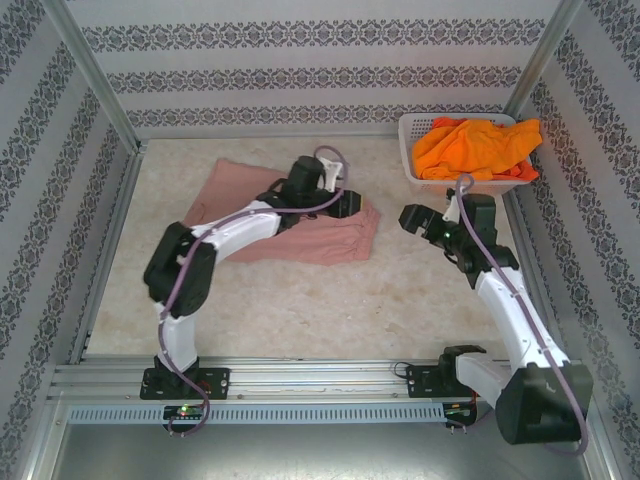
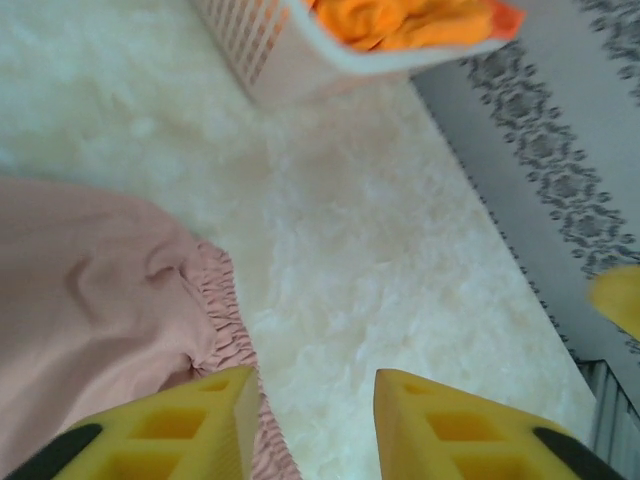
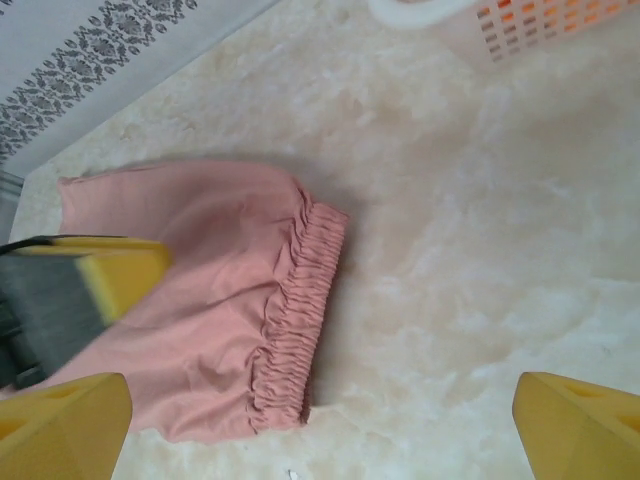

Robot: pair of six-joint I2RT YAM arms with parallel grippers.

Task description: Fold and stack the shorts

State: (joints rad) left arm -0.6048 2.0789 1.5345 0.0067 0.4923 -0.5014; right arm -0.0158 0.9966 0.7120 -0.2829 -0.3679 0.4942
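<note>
First fold is in hand: the dusty pink shorts [image 1: 330, 243] lie flat mid-tabletop toward the far edge. The left gripper [image 1: 345, 205] is above their waistband end, jaws narrowed with a gap and no cloth clearly pinched, while the right gripper [image 1: 412, 218] hovers just beside, jaws spread wide. Next move likely needs a firm waistband pinch, then a carry over the legs; the white mesh basket [image 1: 440, 185] in the far right corner holds heaped orange shorts [image 1: 475, 145], count unclear.

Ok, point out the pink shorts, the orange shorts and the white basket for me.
pink shorts [image 3: 215, 260], right wrist view, on the flat cloth beside the waistband.
orange shorts [image 1: 475, 148], top external view, on the middle of the heap.
white basket [image 2: 290, 65], left wrist view, on its side wall.
</note>
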